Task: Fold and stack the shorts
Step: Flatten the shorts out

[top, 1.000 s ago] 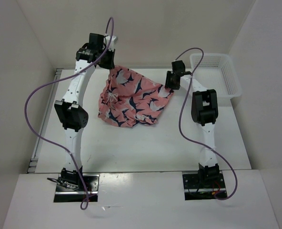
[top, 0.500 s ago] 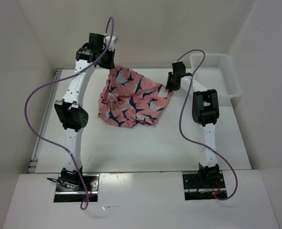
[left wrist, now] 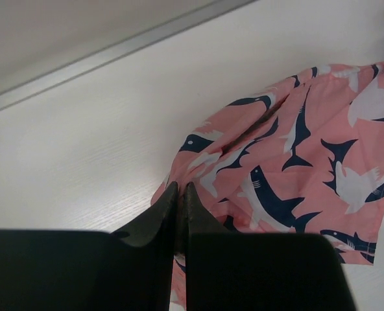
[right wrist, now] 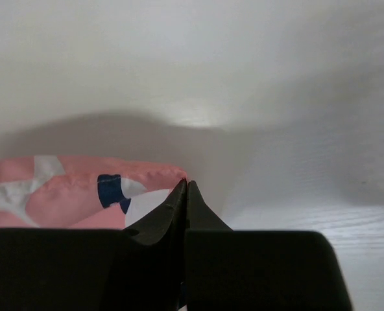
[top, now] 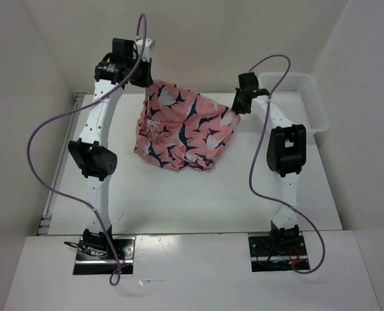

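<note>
Left gripper point(left wrist: 180, 197) was pinched tight on one edge of the shorts point(top: 182, 129). Right gripper point(right wrist: 186, 192) was clamped on the opposite corner. The shorts were spread between them, the lower part crumpled on the table point(top: 192, 201), left of the white basket point(top: 319, 113).

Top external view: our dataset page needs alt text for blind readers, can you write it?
The robot's left hand and right hand each pinch a far corner of salmon-pink shark-print shorts, which are spread between them over a white table. A white mesh basket sits at the table's far right.
</note>
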{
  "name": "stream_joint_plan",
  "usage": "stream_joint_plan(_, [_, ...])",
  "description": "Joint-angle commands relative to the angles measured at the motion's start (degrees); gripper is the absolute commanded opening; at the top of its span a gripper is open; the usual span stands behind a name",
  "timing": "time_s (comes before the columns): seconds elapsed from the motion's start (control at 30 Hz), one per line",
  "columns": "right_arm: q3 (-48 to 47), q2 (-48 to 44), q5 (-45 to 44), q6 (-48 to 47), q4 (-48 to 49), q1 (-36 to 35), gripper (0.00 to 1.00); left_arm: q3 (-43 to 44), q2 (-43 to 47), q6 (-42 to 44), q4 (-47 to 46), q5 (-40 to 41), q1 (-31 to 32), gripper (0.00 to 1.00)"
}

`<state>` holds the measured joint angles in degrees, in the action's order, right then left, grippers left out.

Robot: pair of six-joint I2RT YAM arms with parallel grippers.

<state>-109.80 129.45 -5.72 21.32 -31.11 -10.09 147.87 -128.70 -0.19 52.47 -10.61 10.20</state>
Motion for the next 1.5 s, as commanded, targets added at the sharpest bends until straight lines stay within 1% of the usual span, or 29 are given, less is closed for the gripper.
stream_joint_plan(0.0, [-8.05,-12.01,-2.37,-0.93,-1.66,0.07,0.00,5.67,9.24,0.19,-3.94,-3.27,-1.50,0.00])
stream_joint_plan(0.1, [-10.25,-18.95,-2.37,-1.55,-2.29,0.07,0.00,7.24,13.11,0.19,-5.26,-5.38,-2.63,0.00])
stream_joint_plan(0.13, [-10.26,-22.71,-2.37,-2.07,-2.29,0.07,0.00,7.95,14.09,0.19,-5.27,-5.38,-2.64,0.00])
stream_joint_plan(0.2, [-10.79,-26.42,-2.37,-2.60,-3.33,0.07,0.00,8.57,17.25,0.19,-5.79,-5.91,-2.64,0.00])
stream_joint_plan(0.3, [-11.93,-33.72,-2.37,-3.12,-4.56,0.07,0.00,11.73,21.38,0.19,-6.93,-6.53,-2.64,0.00])
stream_joint_plan(0.37, [-14.64,-38.45,-2.37,-3.13,-5.96,0.07,0.00,14.53,24.10,0.19,-7.55,-7.58,-2.64,0.00])
stream_joint_plan(0.43, [-18.67,-41.02,-2.37,-3.74,-7.20,0.07,0.00,15.34,25.95,0.19,-8.17,-7.58,-2.64,0.00])
stream_joint_plan(0.5, [-19.40,-45.76,-5.16,-4.45,-6.51,-1.07,0.00,16.74,28.85,0.19,-8.70,-8.20,-2.64,0.00])
stream_joint_plan(0.57, [-19.40,-50.14,-5.71,-5.06,-5.89,-2.30,0.00,16.75,32.26,0.19,-9.23,-8.81,-2.64,0.00])
stream_joint_plan(0.63, [-22.02,-52.01,-8.86,-5.58,-5.89,-3.70,0.00,16.22,34.82,0.19,-9.92,-8.81,-2.64,0.00])
stream_joint_plan(0.7, [-23.96,-54.20,-10.80,-6.11,-5.89,-6.51,0.00,15.70,38.69,0.19,-10.45,-8.20,-2.64,0.00])
stream_joint_plan(0.73, [-26.15,-54.21,-13.16,-6.12,-5.89,-7.66,0.00,15.69,40.01,0.19,-10.46,-7.50,-2.64,0.00])
stream_joint_plan(0.8, [-28.70,-55.96,-14.58,-6.64,-6.50,-9.95,0.00,13.33,43.70,0.19,-10.46,-6.97,-2.64,0.00])
stream_joint_plan(0.93, [-29.42,-57.64,-15.91,-6.64,-6.50,-10.48,0.00,9.63,48.54,0.19,-10.46,-6.44,-2.64,0.00])
stream_joint_plan(0.97, [-29.42,-58.16,-16.60,-6.64,-6.50,-10.48,0.00,8.84,48.55,0.19,-10.46,-6.44,-2.64,0.00])
stream_joint_plan(1.07, [-26.88,-58.70,-18.27,-6.64,-7.03,-10.48,0.00,4.10,49.95,0.19,-10.46,-6.44,-2.64,0.00])
stream_joint_plan(1.13, [-25.65,-58.70,-19.33,-7.17,-8.34,-11.09,0.00,-1.43,50.57,0.19,-9.85,-6.44,-2.11,0.00])
stream_joint_plan(1.2, [-21.96,-58.70,-22.31,-7.96,-8.35,-11.09,0.00,-6.96,51.79,0.19,-9.84,-6.44,-1.32,0.00])
stream_joint_plan(1.23, [-20.12,-58.70,-23.89,-8.48,-8.35,-11.09,0.00,-12.99,52.67,0.19,-9.84,-6.44,-1.32,0.00])
stream_joint_plan(1.33, [-10.30,-58.70,-24.43,-8.49,-6.07,-11.09,0.00,-23.30,54.09,0.19,-12.03,-5.91,-1.32,0.00])
stream_joint_plan(1.37, [-8.43,-58.70,-23.47,-8.49,-5.46,-11.09,0.00,-30.29,54.96,0.19,-14.39,-5.91,-1.32,0.00])
stream_joint_plan(1.4, [-6.24,-58.70,-22.33,-6.92,-4.75,-11.09,0.00,-33.15,54.96,0.19,-15.45,-5.91,-1.32,0.00])
stream_joint_plan(1.43, [-1.52,-58.17,-20.76,-6.30,-2.83,-11.09,0.00,-35.18,54.96,0.19,-16.07,-6.43,-1.32,0.00])
stream_joint_plan(1.47, [0.88,-57.39,-17.43,-5.42,-2.12,-11.09,0.00,-36.68,54.44,0.19,-16.78,-6.44,-1.32,0.00])
